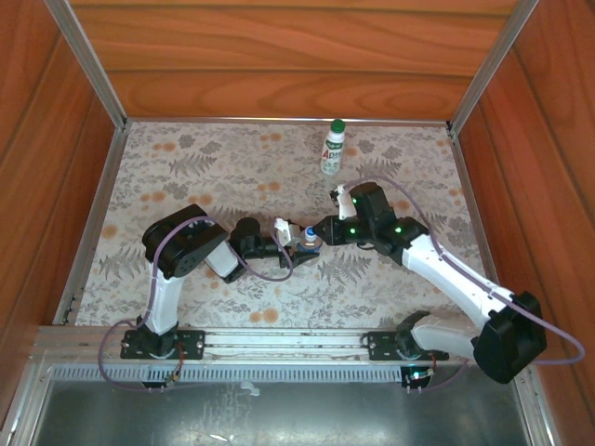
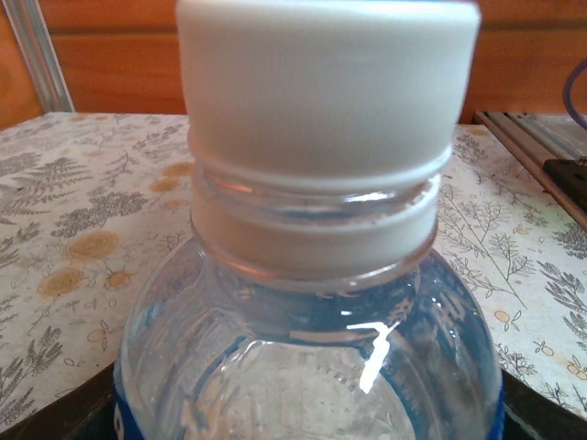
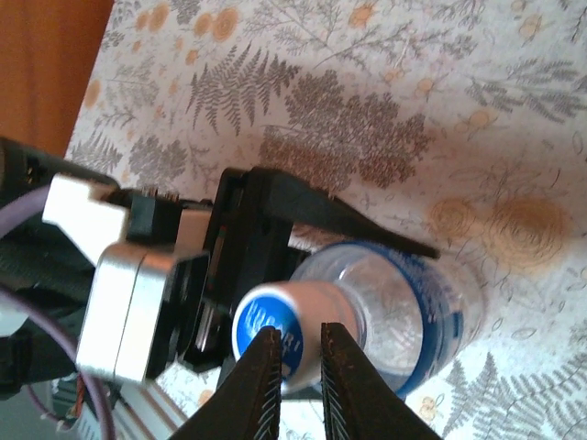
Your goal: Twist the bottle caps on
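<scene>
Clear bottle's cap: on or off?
On: the cap sits over the clear bottle's neck, above its ring. Fully tightened: cannot tell.

We note a glossy clear plastic bottle (image 2: 303,367), its smooth matt cap (image 2: 326,82), a matt printed tablecloth (image 2: 83,238), and satin wood walls (image 1: 279,56).

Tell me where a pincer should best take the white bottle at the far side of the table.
I would take the white bottle round its labelled body, below the green cap, coming level from the near side. It stands upright and alone, so its round sides are free.
</scene>
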{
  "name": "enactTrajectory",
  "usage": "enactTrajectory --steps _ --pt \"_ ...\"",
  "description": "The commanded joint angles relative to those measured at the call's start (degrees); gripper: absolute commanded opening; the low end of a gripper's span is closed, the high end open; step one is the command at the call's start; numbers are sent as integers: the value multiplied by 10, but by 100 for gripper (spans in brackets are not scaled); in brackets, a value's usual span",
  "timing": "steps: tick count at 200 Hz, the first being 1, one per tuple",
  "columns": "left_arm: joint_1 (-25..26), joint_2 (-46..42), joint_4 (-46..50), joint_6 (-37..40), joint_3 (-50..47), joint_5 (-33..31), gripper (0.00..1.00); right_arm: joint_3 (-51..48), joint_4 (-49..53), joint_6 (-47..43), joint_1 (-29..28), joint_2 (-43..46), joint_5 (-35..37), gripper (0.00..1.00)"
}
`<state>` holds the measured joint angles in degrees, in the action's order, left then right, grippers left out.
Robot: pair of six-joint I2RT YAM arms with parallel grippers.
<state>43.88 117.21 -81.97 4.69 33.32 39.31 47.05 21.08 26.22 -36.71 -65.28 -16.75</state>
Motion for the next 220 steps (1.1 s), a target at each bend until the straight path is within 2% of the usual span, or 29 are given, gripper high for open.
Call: enactTrajectory --steps 1,34,58,81,94,119,142,185,204,220 --pt "-5 14 8 -11 5 1 64 -37 19 21 -11 27 -58 17" --pt "-5 14 8 -11 4 3 64 -34 26 22 -11 60 -17 18" --pt "-5 12 8 -12 3 3 64 -14 16 15 4 44 23 30" --pt "-5 13 8 -12 3 3 64 18 8 -7 18 -4 9 33" --pt "-5 13 7 -12 3 3 64 36 4 -13 21 -29 -2 33" --pt "-5 12 8 -12 1 4 64 56 9 -20 23 -57 -13 25" --pt "-5 12 8 -12 2 3 64 33 3 -15 23 -43 -41 19" --pt "-5 13 7 -14 3 2 64 -30 -2 16 8 6 -95 18" --pt "-5 13 8 -15 3 2 64 -30 8 18 0 21 -87 18" --pt "-5 13 8 -15 3 2 64 -21 17 16 0 34 -50 17"
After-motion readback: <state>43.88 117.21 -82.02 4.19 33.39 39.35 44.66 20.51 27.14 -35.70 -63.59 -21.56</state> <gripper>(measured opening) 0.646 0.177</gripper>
